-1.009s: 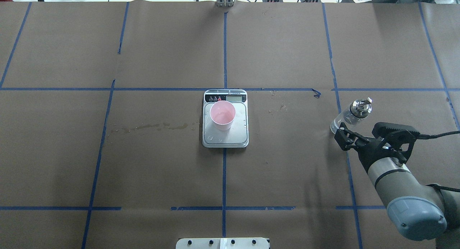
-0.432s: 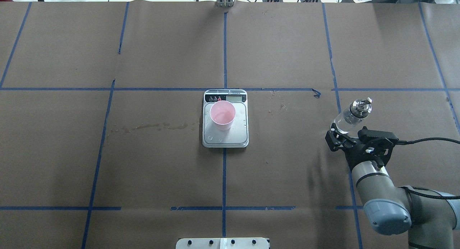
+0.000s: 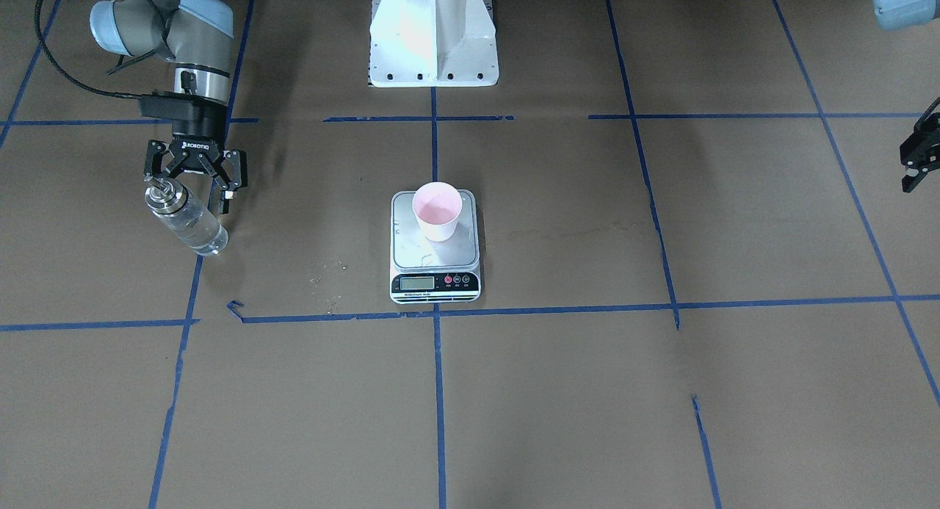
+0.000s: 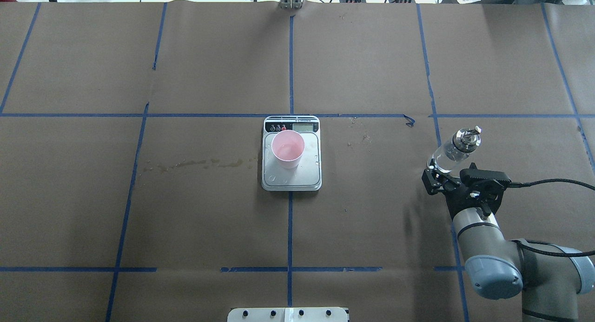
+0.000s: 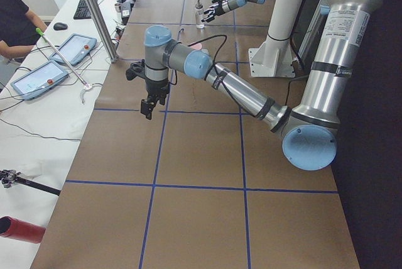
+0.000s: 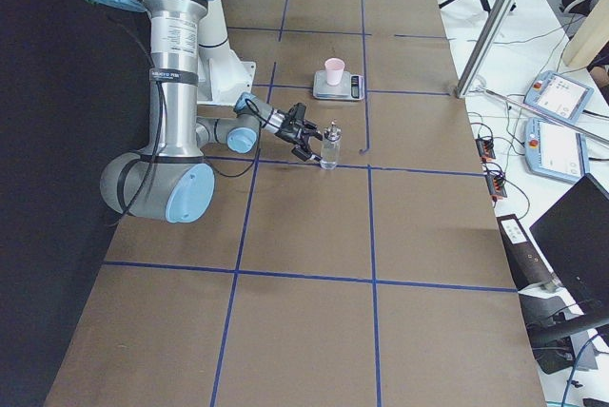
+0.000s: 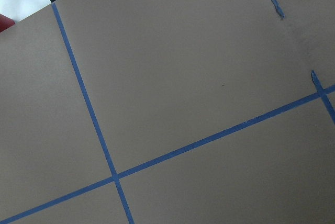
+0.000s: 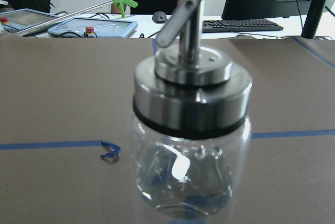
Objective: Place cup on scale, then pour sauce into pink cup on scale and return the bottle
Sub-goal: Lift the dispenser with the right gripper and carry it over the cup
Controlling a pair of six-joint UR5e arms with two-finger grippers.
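Hovering my right hand (image 3: pixel 192 184), spread wide, just beside the upright bottle (image 3: pixel 189 226), set well apart from the scale (image 3: pixel 411 253), I judge, so the cup (image 3: pixel 437 211) weighs undisturbed.

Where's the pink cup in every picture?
Front-facing: cup at centre.
Overhead: cup at centre.
Exterior left: pink sliver behind the near arm, near the top.
Exterior right: upper middle.
Left wrist: not in it.
Right wrist: not in it.
Landmark: the scale under it.
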